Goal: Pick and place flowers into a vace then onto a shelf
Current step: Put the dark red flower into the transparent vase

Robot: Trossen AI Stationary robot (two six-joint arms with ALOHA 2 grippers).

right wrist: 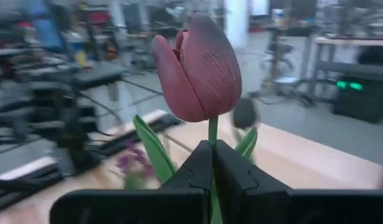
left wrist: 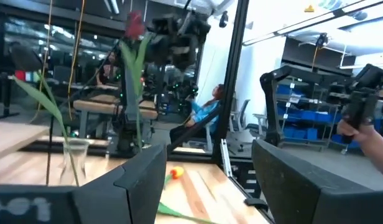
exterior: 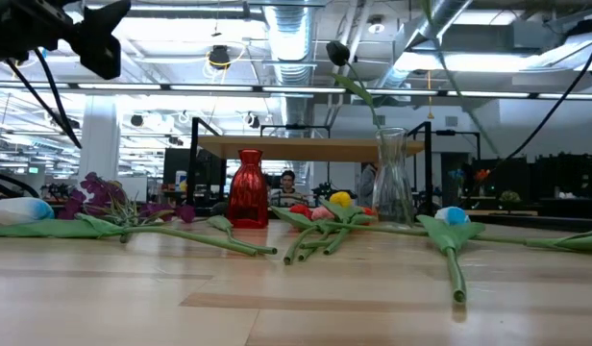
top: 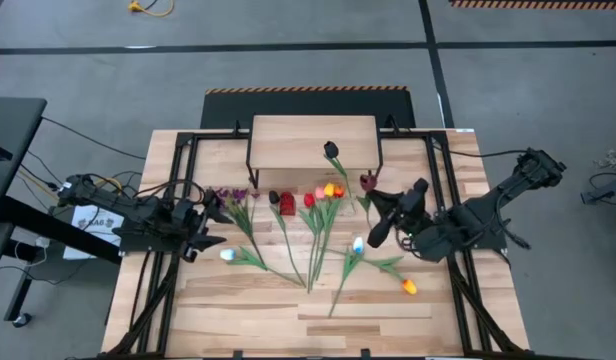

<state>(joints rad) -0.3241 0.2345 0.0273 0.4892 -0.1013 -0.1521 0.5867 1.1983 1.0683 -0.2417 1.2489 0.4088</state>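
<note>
Clenched on a dark red tulip's (right wrist: 201,68) stem, the right pincer (right wrist: 211,163) is hovering by the glass vase (exterior: 393,183); left pincer (top: 210,229) is waiting released above the worktop (top: 388,310).

Left fingers (left wrist: 198,180) apart, right fingers (right wrist: 211,163) clamped

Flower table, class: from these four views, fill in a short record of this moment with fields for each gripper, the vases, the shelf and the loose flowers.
Right gripper: shut on the stem of a dark red tulip, lifted above the table near the clear glass vase
Left gripper: open, empty, at the table's left side
Clear glass vase: upright, already holds one near-black tulip
Red vase: upright, empty
Shelf: nothing standing on it
Loose flowers: several tulips and a purple bunch lie on the table
</note>
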